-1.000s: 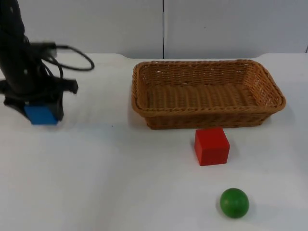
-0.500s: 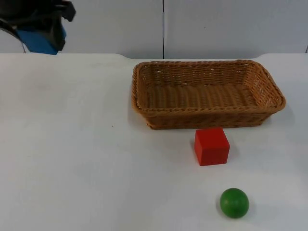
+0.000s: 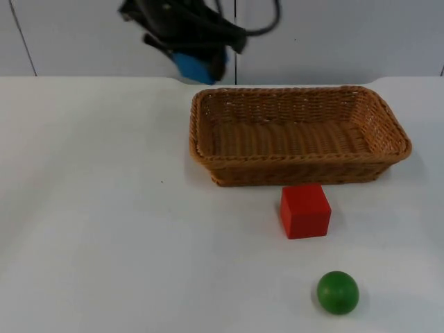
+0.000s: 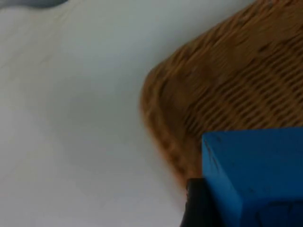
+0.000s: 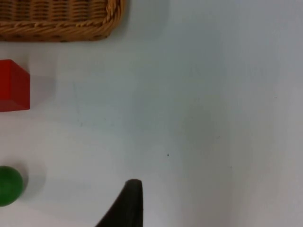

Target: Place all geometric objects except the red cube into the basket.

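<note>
My left gripper [image 3: 198,64] is shut on a blue cube [image 3: 193,66] and hangs high above the table's back edge, just left of the wicker basket's [image 3: 200,132] far left corner. In the left wrist view the blue cube [image 4: 255,175] sits in the grip over the basket's [image 4: 222,94] corner. The basket has nothing in it. A red cube [image 3: 305,210] lies in front of the basket, and a green ball [image 3: 338,292] lies nearer the front edge. My right gripper [image 5: 129,205] waits over bare table beside the red cube [image 5: 13,86] and the green ball [image 5: 9,185].
The grey partition wall [image 3: 333,35] stands right behind the basket. Open white table [image 3: 104,229] stretches across the left half and the front. The basket's corner [image 5: 61,21] is seen from the right wrist.
The left arm has lifted the blue cube off the table at the far left and swung it up and right, to the basket's far left corner. The other objects have not moved.
</note>
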Robot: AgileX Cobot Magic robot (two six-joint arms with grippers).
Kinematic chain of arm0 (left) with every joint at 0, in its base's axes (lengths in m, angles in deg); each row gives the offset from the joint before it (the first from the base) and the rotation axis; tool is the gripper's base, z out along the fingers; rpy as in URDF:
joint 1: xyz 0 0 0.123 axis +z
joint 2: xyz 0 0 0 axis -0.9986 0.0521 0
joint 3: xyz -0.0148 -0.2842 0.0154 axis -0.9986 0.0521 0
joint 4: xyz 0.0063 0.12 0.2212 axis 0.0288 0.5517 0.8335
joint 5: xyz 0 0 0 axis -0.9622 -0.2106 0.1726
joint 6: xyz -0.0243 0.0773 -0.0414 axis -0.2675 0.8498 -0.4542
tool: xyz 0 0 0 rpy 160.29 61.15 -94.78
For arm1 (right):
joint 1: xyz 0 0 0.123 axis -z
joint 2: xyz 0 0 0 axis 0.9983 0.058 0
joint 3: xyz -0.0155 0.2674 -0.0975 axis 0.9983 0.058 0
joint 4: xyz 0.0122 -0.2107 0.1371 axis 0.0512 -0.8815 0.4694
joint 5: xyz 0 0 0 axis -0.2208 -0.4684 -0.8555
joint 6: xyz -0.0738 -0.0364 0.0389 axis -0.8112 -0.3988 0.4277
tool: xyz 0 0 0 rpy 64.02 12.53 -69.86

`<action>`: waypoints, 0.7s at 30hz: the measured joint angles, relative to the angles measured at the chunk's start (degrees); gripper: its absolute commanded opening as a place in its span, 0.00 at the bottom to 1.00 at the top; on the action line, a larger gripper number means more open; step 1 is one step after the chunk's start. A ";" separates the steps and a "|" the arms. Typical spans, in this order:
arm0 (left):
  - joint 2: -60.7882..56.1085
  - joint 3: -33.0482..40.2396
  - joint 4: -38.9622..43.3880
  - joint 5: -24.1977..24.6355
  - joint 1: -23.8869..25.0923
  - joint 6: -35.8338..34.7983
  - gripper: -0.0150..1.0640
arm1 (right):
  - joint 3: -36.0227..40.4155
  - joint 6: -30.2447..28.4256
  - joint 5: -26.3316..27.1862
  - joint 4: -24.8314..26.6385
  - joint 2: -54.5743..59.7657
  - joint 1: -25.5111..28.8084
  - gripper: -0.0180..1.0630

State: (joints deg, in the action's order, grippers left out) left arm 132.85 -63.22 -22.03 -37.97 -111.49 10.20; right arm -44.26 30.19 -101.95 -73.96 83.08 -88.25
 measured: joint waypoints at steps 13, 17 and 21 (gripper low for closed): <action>16.87 -16.00 0.80 3.30 -3.30 0.08 0.04 | 0.00 0.00 0.00 0.00 0.00 0.00 0.90; 18.03 -16.05 -0.04 4.00 -3.30 0.08 0.20 | 0.00 0.00 0.00 0.00 0.00 0.00 0.90; 18.68 -16.05 -0.59 4.97 -3.30 0.08 0.65 | 0.00 0.00 0.00 0.00 0.00 0.00 0.90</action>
State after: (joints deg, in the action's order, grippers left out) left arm 151.53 -79.27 -22.62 -33.00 -114.79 10.28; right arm -44.26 30.19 -101.95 -73.96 83.08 -88.25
